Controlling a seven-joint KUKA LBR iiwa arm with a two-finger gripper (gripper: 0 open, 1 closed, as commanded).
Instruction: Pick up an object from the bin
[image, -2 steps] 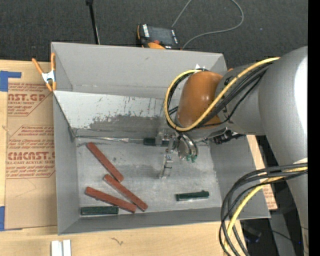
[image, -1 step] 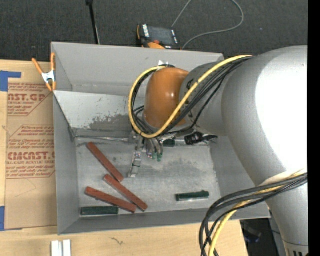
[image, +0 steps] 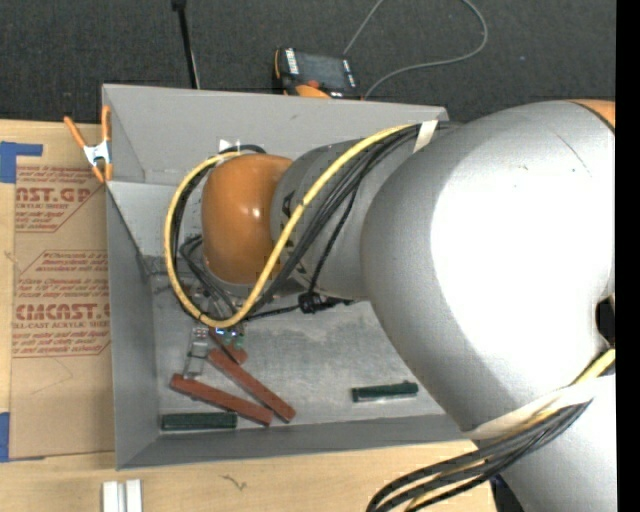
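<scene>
We see the gripper (image: 207, 345) low in the left part of the grey bin (image: 133, 330), just above the bin floor and close to the left wall. The orange wrist cover (image: 235, 225) and a loop of yellow cable (image: 183, 215) crowd over it from above, so we cannot tell whether the gripper is open or shut, or whether anything sits in it. Nearest to it lie two reddish-brown sticks. The upper stick (image: 255, 386) runs slantwise from just under the gripper down towards the front wall, and the lower stick (image: 218, 399) lies beside it at a flatter angle. The two meet, or nearly meet, at their right ends. We cannot tell whether the gripper touches either of them. A dark green bar (image: 199, 422) lies flat along the front wall just below the sticks, near the front left corner. A second dark green bar (image: 384, 393) lies well apart to the right on open floor, next to the edge of the arm (image: 480, 250), whose broad silver body covers the right part of the bin and hides whatever lies beneath it.
</scene>
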